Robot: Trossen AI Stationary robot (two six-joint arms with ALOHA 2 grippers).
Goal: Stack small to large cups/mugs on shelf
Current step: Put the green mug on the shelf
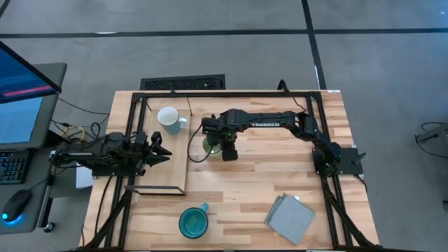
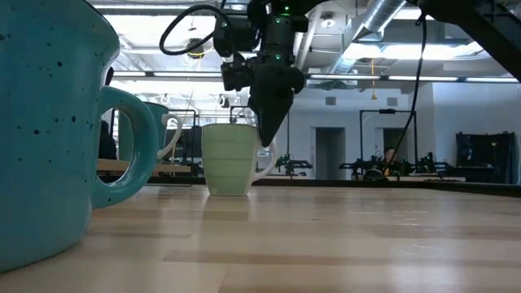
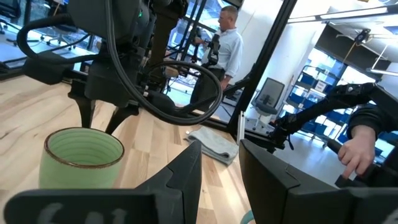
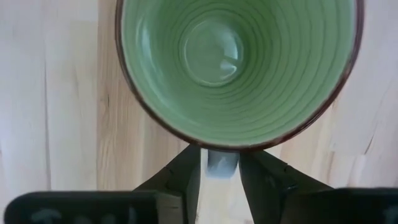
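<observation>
1. We start at our right end effector point(image 1: 225, 149), which hangs straight down over the small light-green mug point(image 4: 236, 68). The right wrist view shows the two fingers point(image 4: 186, 171) partly open with the mug's handle point(image 4: 222, 163) between them. We cannot tell whether they are pressing on it. The mug stands upright on the tabletop point(image 1: 266, 182), so we judge it not yet lifted.

2. Beside this end effector, toward our left arm, lies the shelf point(image 1: 171, 157). The white mug point(image 1: 169, 119) stands upright on it, at its far end. That is the only mug we see there, and nothing is nested in it.

3. Further off in the same direction, our left end effector point(image 1: 159, 148) waits over the shelf's outer edge, fingers partly open and holding nothing.

4. Well away from the right end effector, near the tabletop's front edge, the teal-blue mug point(image 1: 193, 222) stands alone, untouched. The grey folded cloth point(image 1: 290, 218) lies near that same edge and plays no part.

5. Our judgement: the task is at an early stage. One mug is on the shelf, the green one is being taken by its handle, and the teal one remains to be fetched. No stack exists yet.
</observation>
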